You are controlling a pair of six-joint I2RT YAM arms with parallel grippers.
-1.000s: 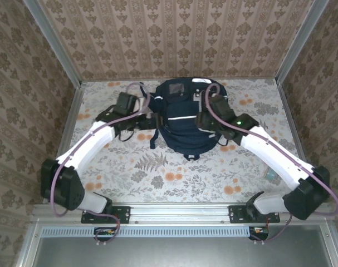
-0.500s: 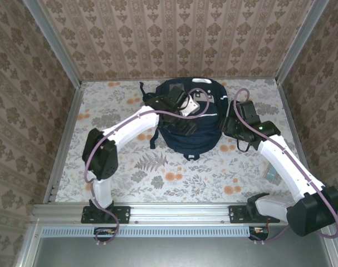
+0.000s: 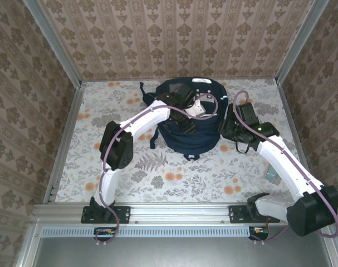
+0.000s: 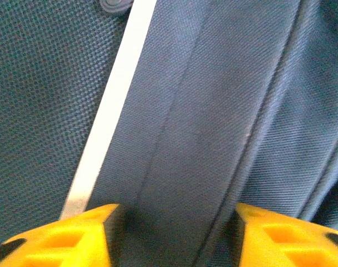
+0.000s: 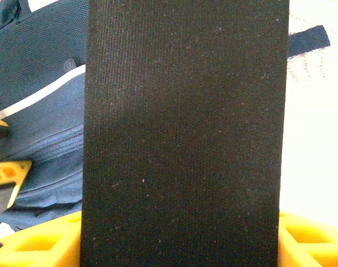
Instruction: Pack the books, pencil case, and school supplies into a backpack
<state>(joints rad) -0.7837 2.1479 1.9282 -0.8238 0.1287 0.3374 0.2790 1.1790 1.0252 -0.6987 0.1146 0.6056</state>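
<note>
Backpack: the big navy-blue backpack (image 3: 185, 142) lies flat on the table (image 3: 157, 178), near the back wall, in the middle.
Left arm: the white left arm (image 3: 146, 117) bends in from the left and lies over the top half of the bag. It hides part of the bag from above.
Left gripper: the left gripper (image 4: 177, 233) points down at the bag, very close to it. Its yellow fingers (image 4: 57, 236) stand apart, with a raised fold of blue cloth between them. I cannot tell if they are pinching the cloth or not.
White stripe: a thin white stripe (image 4: 110, 122) on the bag runs just beside the left finger.
Pencil case: the flat black pencil case (image 5: 185, 128) stands up tall between the right fingers. It is just off the right side of the bag and hides much of the bag behind it.
Right gripper: the right gripper (image 5: 180, 236) is squeezing the pencil case from both sides.
Right arm: the right arm (image 3: 280, 161) reaches in from the right, with its hand next to the bag's right edge.
Strap: a dark strap (image 3: 153, 136) hangs off the bag's left side onto the table.
Small thing: a little pale thing (image 3: 270, 174) lies near the table's right edge, well apart from the bag. It is too small to tell what it is.
Walls: walls with a brown pattern (image 3: 174, 39) stand around the table.
</note>
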